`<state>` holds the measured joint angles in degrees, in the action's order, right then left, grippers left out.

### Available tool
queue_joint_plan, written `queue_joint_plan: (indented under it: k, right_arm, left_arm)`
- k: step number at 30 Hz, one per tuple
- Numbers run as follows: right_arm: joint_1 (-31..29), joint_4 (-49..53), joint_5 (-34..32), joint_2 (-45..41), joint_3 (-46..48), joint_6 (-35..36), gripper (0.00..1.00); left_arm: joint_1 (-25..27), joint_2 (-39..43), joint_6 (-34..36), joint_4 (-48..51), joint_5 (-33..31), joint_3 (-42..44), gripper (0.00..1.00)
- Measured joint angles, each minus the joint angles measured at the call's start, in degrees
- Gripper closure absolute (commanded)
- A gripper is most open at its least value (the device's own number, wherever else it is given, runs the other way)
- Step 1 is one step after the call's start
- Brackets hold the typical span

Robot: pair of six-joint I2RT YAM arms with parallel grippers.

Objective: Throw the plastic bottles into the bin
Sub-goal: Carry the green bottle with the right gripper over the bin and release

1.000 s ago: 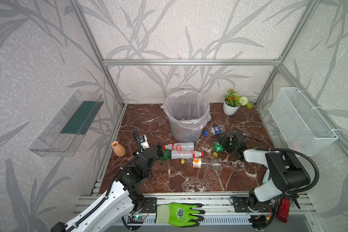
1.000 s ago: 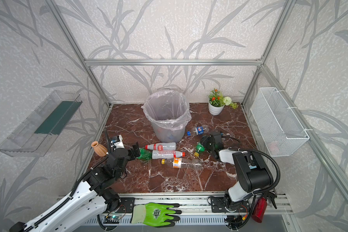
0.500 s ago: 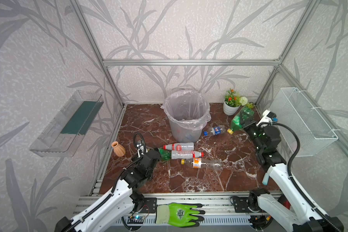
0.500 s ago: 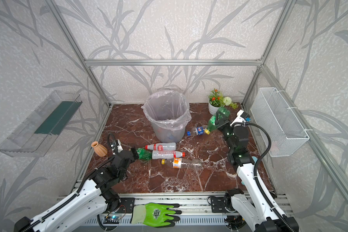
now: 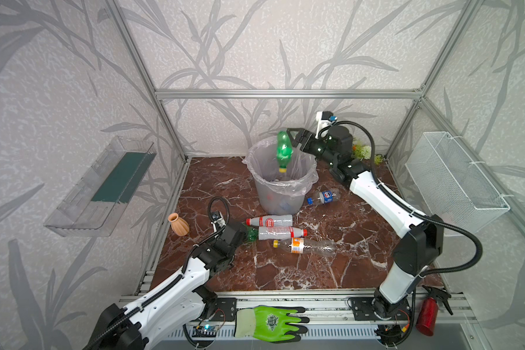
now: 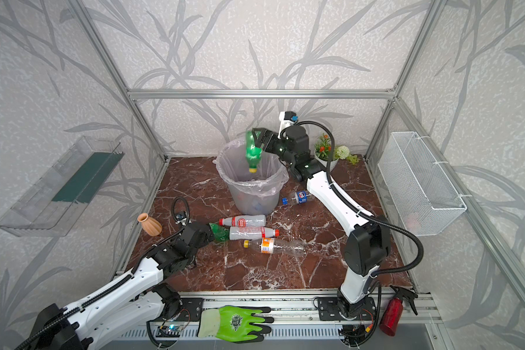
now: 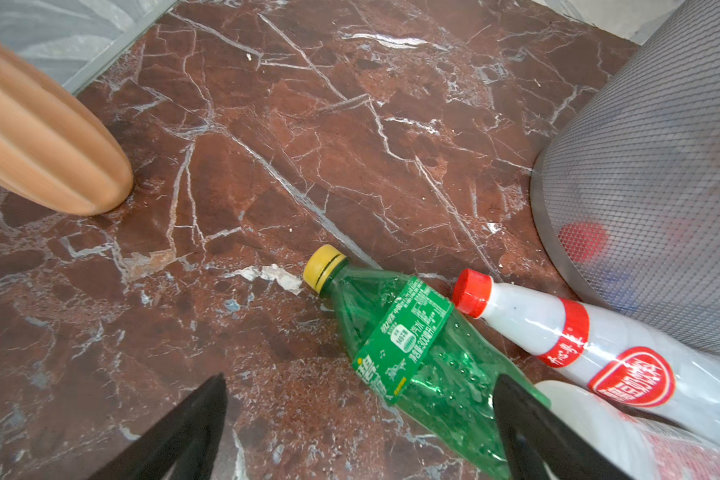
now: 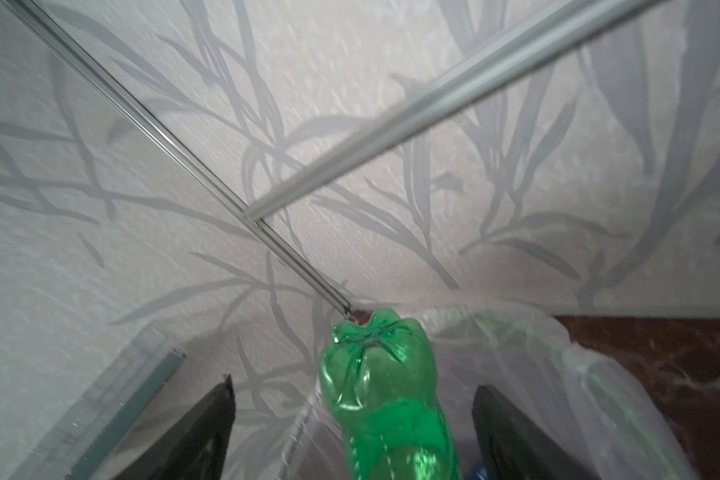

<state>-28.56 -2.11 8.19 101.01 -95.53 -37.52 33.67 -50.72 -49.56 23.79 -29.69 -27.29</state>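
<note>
**Inspector:** Which step is in hand?

**Assessor:** The drop, by my reading. The right gripper (image 5: 292, 139) hovers over the bin (image 5: 281, 197) with its fingers spread wide, gripping nothing. The upended green bottle (image 5: 282, 151) hangs cap-down in the bin's mouth. In the right wrist view it is clear of both fingers.

**Inspector:** And the left side?

**Assessor:** The left gripper (image 7: 360, 380) sits low over the marble floor (image 7: 308, 124), fingers wide apart, nothing held. The lying green bottle (image 7: 412, 353) lies between them. I cannot confirm contact.

**Inspector:** What is outstanding?

**Assessor:** 5 bottles remain on the floor:
- the lying green one
- 2 white bottles (image 5: 269, 221) side by side near the bin's foot
- 1 orange-label bottle (image 5: 303, 245) just in front of them
- 1 blue-label bottle (image 5: 325, 196) beside the bin, on the right arm's side

**Inspector:** What does the next move call for?

**Assessor:** In my judgement, the left fingers close squarely on the green body. The bottle is then lifted clear of its white neighbour and carried above the rim. Thin plastic may crumple or slip.
</note>
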Motion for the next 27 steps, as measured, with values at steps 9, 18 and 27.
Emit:
queue_joint_plan:
  k: [9,18,27]
  right_arm:
    - [3.21,0.50,-2.89,-15.21,13.53,3.32,0.00]
    - [7.10,-3.65,-2.54,-28.50,33.64,3.82,0.00]
    - [8.13,-0.50,3.87,-34.56,51.04,11.39,0.10]
  left_arm:
    - [0.00,1.40,1.20,-0.76,8.31,-0.02,0.04]
    - [0.70,1.46,7.63,-4.33,15.32,-0.44,0.04]
    - [2.43,2.34,8.28,-6.45,16.31,-0.31,0.04]
